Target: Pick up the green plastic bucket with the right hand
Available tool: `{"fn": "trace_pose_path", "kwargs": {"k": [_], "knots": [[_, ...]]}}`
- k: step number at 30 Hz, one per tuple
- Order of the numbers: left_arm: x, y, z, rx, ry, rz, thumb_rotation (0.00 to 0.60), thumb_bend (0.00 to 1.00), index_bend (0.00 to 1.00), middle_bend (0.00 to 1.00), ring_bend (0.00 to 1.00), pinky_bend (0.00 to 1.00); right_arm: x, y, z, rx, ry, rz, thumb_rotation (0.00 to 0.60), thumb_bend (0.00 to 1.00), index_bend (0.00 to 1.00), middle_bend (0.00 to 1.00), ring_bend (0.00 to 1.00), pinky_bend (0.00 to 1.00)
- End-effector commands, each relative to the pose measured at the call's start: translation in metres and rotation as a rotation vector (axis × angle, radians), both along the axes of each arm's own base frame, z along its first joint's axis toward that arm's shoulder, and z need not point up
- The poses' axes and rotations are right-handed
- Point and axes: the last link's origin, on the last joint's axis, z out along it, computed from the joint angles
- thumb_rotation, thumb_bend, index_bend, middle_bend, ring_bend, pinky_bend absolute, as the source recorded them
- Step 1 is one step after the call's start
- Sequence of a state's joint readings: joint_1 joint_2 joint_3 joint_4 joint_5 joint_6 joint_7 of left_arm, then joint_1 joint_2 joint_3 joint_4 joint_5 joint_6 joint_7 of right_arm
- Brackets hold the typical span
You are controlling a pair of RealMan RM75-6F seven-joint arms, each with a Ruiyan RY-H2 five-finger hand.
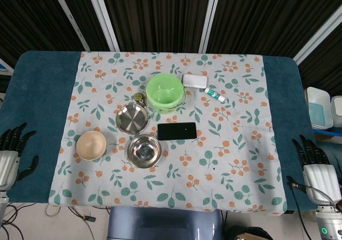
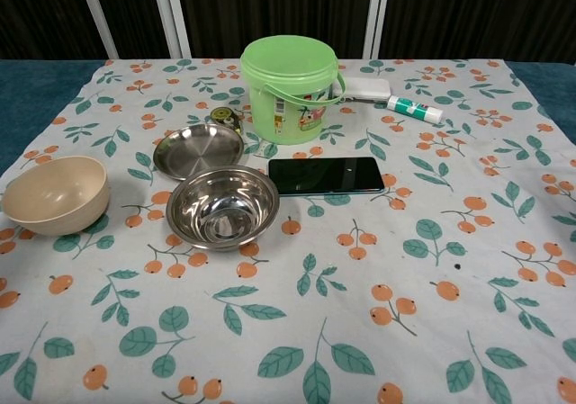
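Your green plastic bucket point(image 1: 166, 92) stands upright, open, at the far middle of the counter point(image 1: 43, 90).
Its handle lies down in front; the side label is too small to read. The steel bowl point(image 2: 222, 208), steel plate point(image 2: 198, 149) and beige bowl point(image 2: 54, 193) hold nothing. Your right robot hand point(image 1: 316, 168) waits well apart at the near right edge, fingers spread, holding nothing.

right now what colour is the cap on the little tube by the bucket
White, on a tube with a green label beside the green bucket; clearest in the chest view.
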State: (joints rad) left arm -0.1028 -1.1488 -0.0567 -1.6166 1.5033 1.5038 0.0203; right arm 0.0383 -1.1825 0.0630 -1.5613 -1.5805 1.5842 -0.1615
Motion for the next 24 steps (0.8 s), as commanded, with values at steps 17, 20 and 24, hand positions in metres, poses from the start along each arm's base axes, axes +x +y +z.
{"fn": "trace_pose_path", "kwargs": {"k": [17,20,24], "knots": [[0.0,0.0,0.0,0.004,-0.009,0.009,0.6,0.4,0.15,0.0,0.0,0.0,0.011,-0.009,-0.004,0.042,-0.01,0.035,0.6,0.17,0.08,0.03,0.1,0.19],[0.001,0.0,-0.001,0.002,-0.007,0.007,0.6,0.4,0.15,0.0,0.0,0.0,0.024,-0.027,-0.007,0.087,-0.005,0.076,0.6,0.17,0.08,0.04,0.1,0.19],[0.001,0.0,-0.001,0.002,-0.01,0.008,0.6,0.4,0.15,0.0,0.0,0.0,0.043,-0.055,-0.014,0.149,-0.022,0.1,0.6,0.17,0.08,0.07,0.1,0.19]]}}
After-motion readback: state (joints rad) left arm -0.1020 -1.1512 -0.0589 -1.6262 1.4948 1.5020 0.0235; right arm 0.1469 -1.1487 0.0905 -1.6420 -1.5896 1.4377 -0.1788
